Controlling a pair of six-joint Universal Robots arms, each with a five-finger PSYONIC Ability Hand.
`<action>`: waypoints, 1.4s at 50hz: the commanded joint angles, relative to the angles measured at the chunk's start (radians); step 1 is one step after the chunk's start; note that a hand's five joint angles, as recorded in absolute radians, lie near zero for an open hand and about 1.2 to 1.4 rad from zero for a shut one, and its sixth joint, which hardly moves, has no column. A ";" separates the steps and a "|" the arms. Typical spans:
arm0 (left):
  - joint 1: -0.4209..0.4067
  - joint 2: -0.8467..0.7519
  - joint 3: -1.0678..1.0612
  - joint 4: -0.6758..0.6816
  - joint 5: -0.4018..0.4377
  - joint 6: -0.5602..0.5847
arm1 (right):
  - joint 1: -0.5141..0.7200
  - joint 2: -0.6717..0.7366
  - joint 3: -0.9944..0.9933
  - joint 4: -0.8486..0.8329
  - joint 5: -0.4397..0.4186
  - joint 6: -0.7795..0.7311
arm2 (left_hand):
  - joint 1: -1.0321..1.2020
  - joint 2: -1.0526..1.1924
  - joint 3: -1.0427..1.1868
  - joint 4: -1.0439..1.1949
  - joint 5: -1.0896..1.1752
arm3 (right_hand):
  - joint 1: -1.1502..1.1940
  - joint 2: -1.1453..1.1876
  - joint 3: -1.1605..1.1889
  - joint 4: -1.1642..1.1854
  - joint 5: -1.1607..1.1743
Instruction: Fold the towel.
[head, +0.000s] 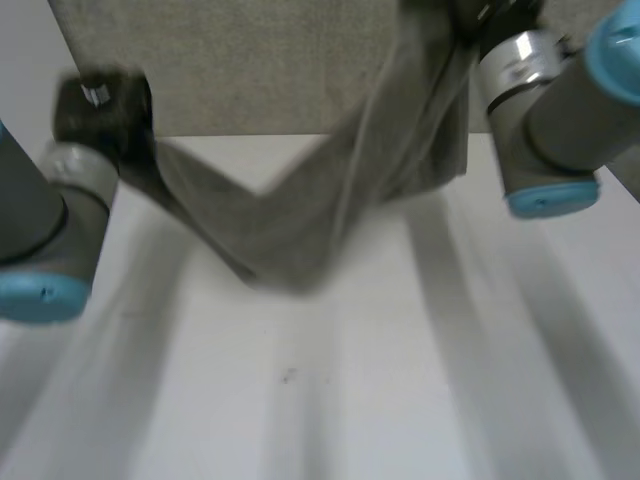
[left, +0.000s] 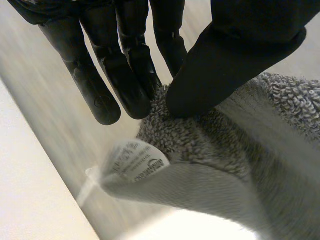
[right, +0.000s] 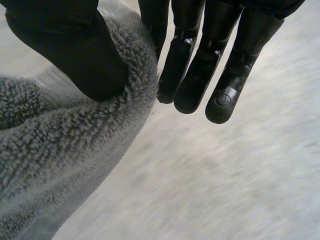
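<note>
A grey towel (head: 300, 200) is lifted over the white table (head: 350, 400) and sags in a V between my two hands. My left hand (head: 95, 105) holds the left corner. In the left wrist view the thumb (left: 235, 55) pinches the towel (left: 225, 150) against the fingers (left: 130, 75), next to a white label (left: 135, 162). My right hand (head: 485, 18) holds the right corner, raised higher. In the right wrist view its thumb (right: 65, 45) presses the towel's edge (right: 60, 150) against the nearest of the fingers (right: 200, 60).
The left arm (head: 40, 230) and right arm (head: 560, 120) stand at either side of the towel. Bare white table stretches from the sagging cloth to the near edge.
</note>
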 joint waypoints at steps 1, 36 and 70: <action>-0.024 0.049 0.025 0.247 -0.014 -0.023 | -0.053 -0.225 0.284 -0.179 -0.010 0.138 | 0.227 0.183 0.183 0.182 0.196 | 0.417 0.225 0.211 0.203 0.265; -0.045 0.092 -0.379 -0.136 0.000 -0.013 | -0.298 -0.425 0.886 1.136 -0.505 -0.518 | 0.227 0.183 0.183 0.182 0.196 | -0.804 -0.996 -1.010 -1.018 -0.957; -0.059 0.446 -0.342 -0.224 0.153 -0.013 | -0.147 0.201 0.096 0.683 -0.432 0.493 | 0.227 0.183 0.183 0.182 0.196 | -0.804 -0.996 -1.010 -1.018 -0.957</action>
